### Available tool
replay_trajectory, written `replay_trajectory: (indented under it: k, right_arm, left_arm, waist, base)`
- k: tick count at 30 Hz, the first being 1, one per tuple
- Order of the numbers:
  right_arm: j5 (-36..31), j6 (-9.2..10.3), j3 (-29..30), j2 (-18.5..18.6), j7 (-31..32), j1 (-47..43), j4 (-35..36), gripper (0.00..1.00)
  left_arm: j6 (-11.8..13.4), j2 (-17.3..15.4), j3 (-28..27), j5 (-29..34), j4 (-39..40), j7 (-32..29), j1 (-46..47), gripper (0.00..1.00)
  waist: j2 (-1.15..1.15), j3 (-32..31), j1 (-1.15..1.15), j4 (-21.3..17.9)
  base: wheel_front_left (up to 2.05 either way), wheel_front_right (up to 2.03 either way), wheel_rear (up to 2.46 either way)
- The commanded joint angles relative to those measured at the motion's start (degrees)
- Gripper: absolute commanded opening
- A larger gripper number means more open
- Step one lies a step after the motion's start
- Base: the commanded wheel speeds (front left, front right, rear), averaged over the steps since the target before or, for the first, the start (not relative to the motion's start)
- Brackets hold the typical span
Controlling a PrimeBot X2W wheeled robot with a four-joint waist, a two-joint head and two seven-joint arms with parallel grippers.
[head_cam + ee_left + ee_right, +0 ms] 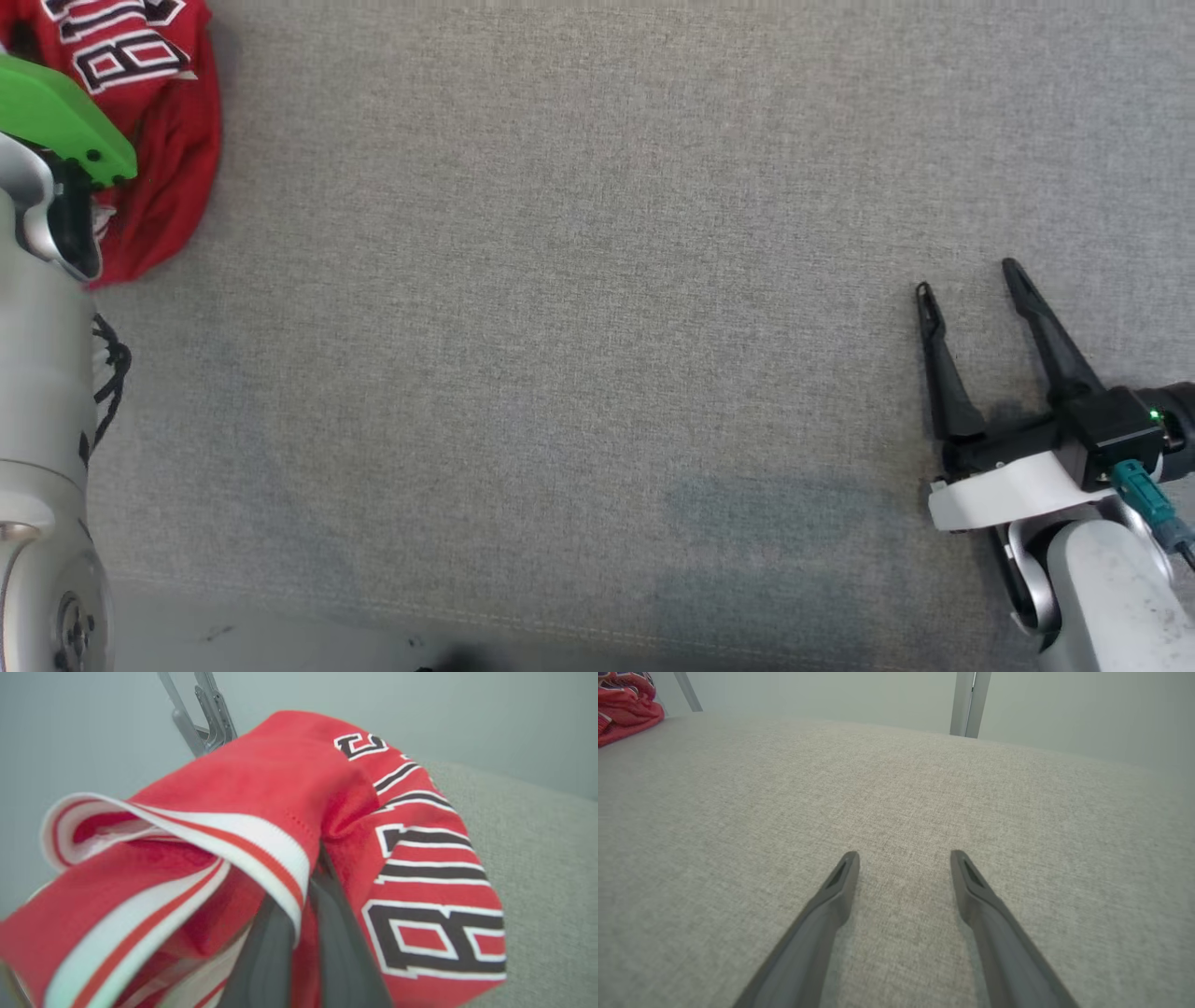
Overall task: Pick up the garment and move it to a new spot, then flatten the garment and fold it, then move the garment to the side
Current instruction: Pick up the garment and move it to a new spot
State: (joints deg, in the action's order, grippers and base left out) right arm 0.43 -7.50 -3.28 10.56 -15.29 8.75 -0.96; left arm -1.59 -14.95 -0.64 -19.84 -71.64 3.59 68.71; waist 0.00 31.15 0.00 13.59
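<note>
The garment [159,131] is a red jersey with black-and-white lettering and red-and-white striped trim, bunched at the far left corner of the grey fabric surface [579,280]. In the left wrist view my left gripper [306,877] is shut on a fold of the garment [280,793], its dark fingers [266,956] close together and their tips buried in the cloth. In the head view my left arm's green-capped wrist [56,121] covers part of the jersey. My right gripper [966,275] rests open over bare fabric at the right, nothing between its fingers [831,900]. The garment [623,704] lies far off at the upper left of the right wrist view.
The grey fabric surface [896,812] stretches between the two arms. Its stitched front edge [467,621] runs along the bottom of the head view. Metal posts [969,702] stand behind the far edge, and another metal frame [205,714] rises behind the jersey.
</note>
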Motion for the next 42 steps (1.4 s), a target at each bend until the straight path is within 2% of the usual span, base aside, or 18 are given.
replay_trajectory:
  k: [1,9,15,20,31,42]
  right_arm:
    - [0.65,0.01,-0.59,-0.81,0.08,-0.66,-0.70,1.00]
    - [1.53,0.02,-2.69,-3.72,0.07,-2.16,-2.42,1.00]
    - [2.32,0.02,-3.69,-5.69,0.07,-4.17,-3.87,1.00]
    - [2.66,0.02,-2.36,-6.64,0.07,-5.33,-4.46,1.00]
    - [2.98,0.02,1.65,-7.61,0.07,-6.18,-4.70,1.00]
    - [5.72,0.02,3.79,-7.65,0.07,-6.82,-4.21,1.00]
  left_arm:
    - [-0.45,-0.75,0.43,0.87,0.58,1.73,-0.40,0.00]
    - [-3.06,-2.47,3.42,2.78,2.68,7.88,0.68,0.00]
    - [-4.77,-2.82,4.85,2.67,5.71,9.26,1.74,0.00]
    - [-5.31,-2.22,6.84,3.32,7.68,8.79,1.81,0.00]
    - [-5.88,2.15,12.13,1.93,16.31,4.23,-1.42,0.00]
    - [-5.96,5.54,16.90,-1.18,29.29,-2.98,-10.73,0.00]
  waist:
    - [0.00,-2.58,0.00,-0.26]
    - [0.00,-11.50,0.00,-0.98]
    - [0.00,-18.79,0.00,-3.40]
    - [0.00,-22.41,0.00,-5.71]
    - [0.00,-29.05,0.00,-14.00]
    - [0.00,-30.64,0.00,-23.28]
  base:
    - [0.00,0.00,0.00]
    - [0.00,0.00,0.00]
    - [0.00,0.00,0.00]
    - [0.00,0.00,0.00]
    - [0.00,0.00,0.00]
    - [0.00,0.00,0.00]
